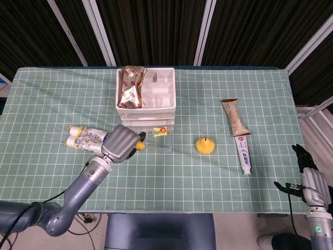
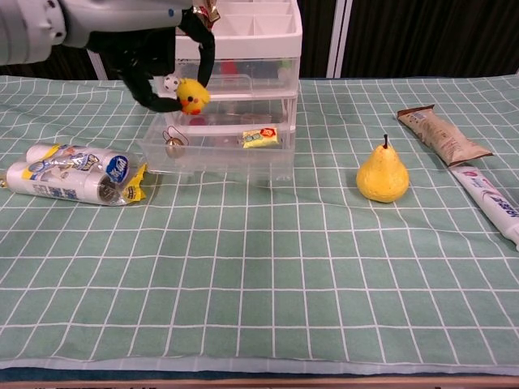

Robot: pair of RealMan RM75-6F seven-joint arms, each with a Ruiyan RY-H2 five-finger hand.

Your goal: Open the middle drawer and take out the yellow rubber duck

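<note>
My left hand [image 2: 158,61] pinches the yellow rubber duck [image 2: 191,95] and holds it in the air, above and left of the pulled-out drawer [image 2: 219,150]. From the head view the left hand [image 1: 121,144] covers most of the duck [image 1: 139,146], which peeks out at its right edge. The drawer [image 1: 160,138] juts from the white drawer unit [image 1: 147,96] and still holds a small yellow packet [image 2: 259,138] and a small round item [image 2: 173,147]. My right hand [image 1: 307,174] hangs off the table's right edge, holding nothing, fingers apart.
Two white rolls in a wrapper [image 2: 69,174] lie left of the drawer. A yellow pear [image 2: 382,174] stands to its right, with a brown snack bar [image 2: 438,135] and a toothpaste tube [image 2: 489,197] beyond. A foil bag [image 1: 132,86] sits atop the unit.
</note>
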